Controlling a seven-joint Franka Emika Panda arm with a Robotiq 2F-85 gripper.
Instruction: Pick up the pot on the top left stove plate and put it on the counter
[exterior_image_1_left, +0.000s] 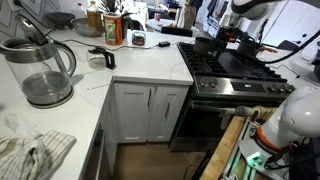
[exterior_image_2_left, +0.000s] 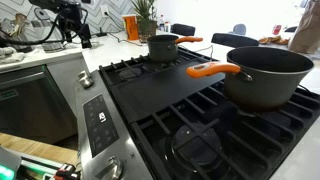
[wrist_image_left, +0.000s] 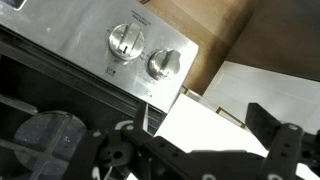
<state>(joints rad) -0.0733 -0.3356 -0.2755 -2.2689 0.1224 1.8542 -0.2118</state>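
Observation:
A small dark pot (exterior_image_2_left: 163, 46) with an orange handle stands on the far back burner of the stove; it also shows in an exterior view (exterior_image_1_left: 205, 45) at the stove's back left. My gripper (wrist_image_left: 196, 128) is open and empty. In the wrist view it hangs over the stove's front corner, above the two knobs (wrist_image_left: 127, 41) and the white counter edge (wrist_image_left: 262, 85). In both exterior views the arm (exterior_image_1_left: 238, 28) (exterior_image_2_left: 66, 22) is up in the air, apart from the pot.
A large dark pot (exterior_image_2_left: 268, 74) with an orange handle fills the back right burner. The white counter (exterior_image_1_left: 140, 62) beside the stove carries a glass kettle (exterior_image_1_left: 42, 70), a cloth (exterior_image_1_left: 30, 152), bottles and a plant (exterior_image_1_left: 112, 25) at the back.

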